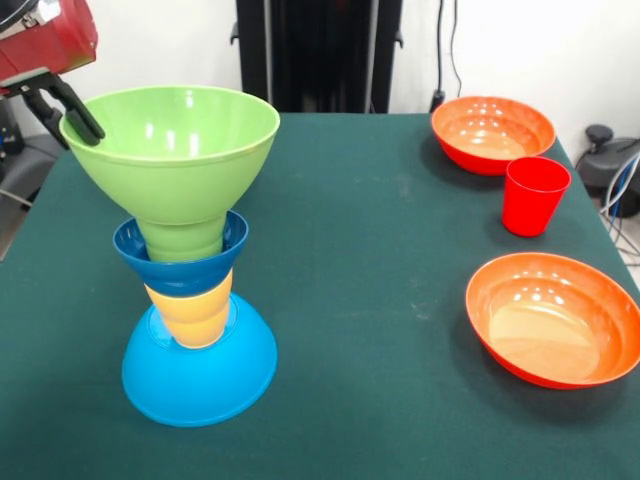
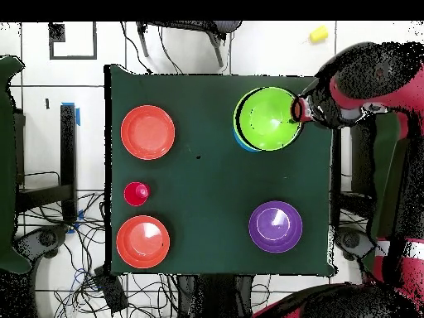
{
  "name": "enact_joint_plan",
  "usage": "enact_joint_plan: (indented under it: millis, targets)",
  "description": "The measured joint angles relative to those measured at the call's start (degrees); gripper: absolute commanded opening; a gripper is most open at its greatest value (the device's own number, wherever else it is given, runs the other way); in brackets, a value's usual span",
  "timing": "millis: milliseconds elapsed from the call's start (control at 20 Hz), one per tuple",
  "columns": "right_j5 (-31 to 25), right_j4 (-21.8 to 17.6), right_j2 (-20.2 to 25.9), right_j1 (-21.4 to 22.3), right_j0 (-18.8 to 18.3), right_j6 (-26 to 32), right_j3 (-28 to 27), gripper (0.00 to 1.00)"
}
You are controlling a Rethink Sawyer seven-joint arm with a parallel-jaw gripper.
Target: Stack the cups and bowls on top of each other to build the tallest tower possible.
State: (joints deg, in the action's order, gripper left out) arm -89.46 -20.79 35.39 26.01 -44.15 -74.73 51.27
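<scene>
Claw (image 1: 88,128) clamped on the green bowl (image 1: 175,150) rim, atop the tower (image 1: 195,300) near one counter (image 1: 370,300) edge. Red cup (image 1: 534,195) and orange bowls (image 1: 492,132) line the opposite edge; centre open.

No legible text, labels, brands, numbers or signs on any object in either view. Cups, bowls, table cloth and arm all unmarked.
</scene>
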Motion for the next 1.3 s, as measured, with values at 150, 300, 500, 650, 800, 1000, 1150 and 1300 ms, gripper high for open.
enact_joint_plan:
  millis: [150,300,500,650,800,1000,1150,1300]
  targets:
    - [0.0,0.0,0.0,0.1,-0.2,0.0,0.6,0.0]
    - [0.0,0.0,0.0,0.1,-0.4,0.0,1.2,0.0]
    - [0.0,0.0,0.0,0.1,-0.6,0.0,1.4,0.0]
    - [0.0,0.0,0.0,0.2,-0.6,0.0,1.4,0.0]
    - [0.0,0.0,0.0,0.2,-0.6,0.0,1.4,0.0]
    - [0.0,0.0,0.0,0.2,-0.6,0.0,1.4,0.0]
    - [0.0,0.0,0.0,0.2,-0.6,0.0,1.4,0.0]
    - [0.0,0.0,0.0,0.2,-0.6,0.0,1.4,0.0]
